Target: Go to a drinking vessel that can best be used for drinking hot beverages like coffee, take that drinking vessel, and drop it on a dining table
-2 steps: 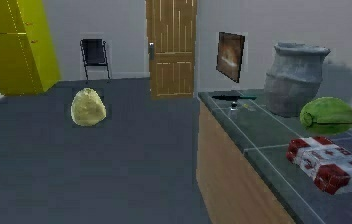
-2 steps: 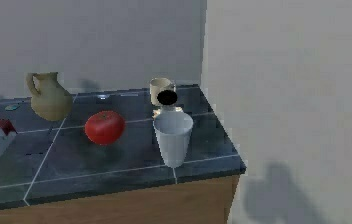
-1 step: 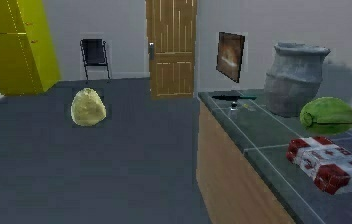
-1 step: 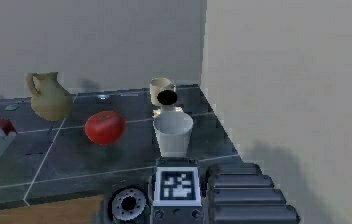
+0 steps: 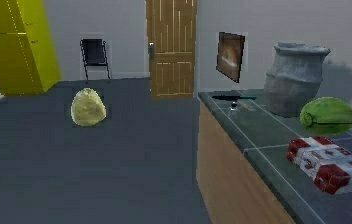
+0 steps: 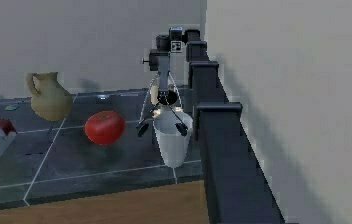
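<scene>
The cup is plain white, tapering downward, upright on the tiled counter. The gripper is at its rim; whether its jaws grip anything cannot be told.

I can read no words, numbers or signs here. The red-and-white packet, set back from the worktop's front edge, bears white patches without legible lettering. The framed picture on the wall shows none either.
</scene>
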Controlling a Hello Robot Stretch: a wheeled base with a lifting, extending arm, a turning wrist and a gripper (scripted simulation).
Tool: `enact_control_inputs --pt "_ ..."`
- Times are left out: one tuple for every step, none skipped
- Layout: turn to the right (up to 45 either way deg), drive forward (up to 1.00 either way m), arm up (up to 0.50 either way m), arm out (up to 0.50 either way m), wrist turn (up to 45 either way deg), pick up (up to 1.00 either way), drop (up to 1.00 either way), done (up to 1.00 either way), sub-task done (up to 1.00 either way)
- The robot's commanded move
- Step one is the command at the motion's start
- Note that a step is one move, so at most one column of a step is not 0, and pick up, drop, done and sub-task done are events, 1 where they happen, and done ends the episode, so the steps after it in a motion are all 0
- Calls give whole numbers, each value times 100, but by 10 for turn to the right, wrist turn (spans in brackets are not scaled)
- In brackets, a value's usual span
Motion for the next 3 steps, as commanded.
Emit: enact_control_inputs --pt "0 0 0 0 450 0 0 0 0" --pt "0 0 0 0 450 0 0 0 0" --pt "0 0 0 0 450 0 0 0 0"
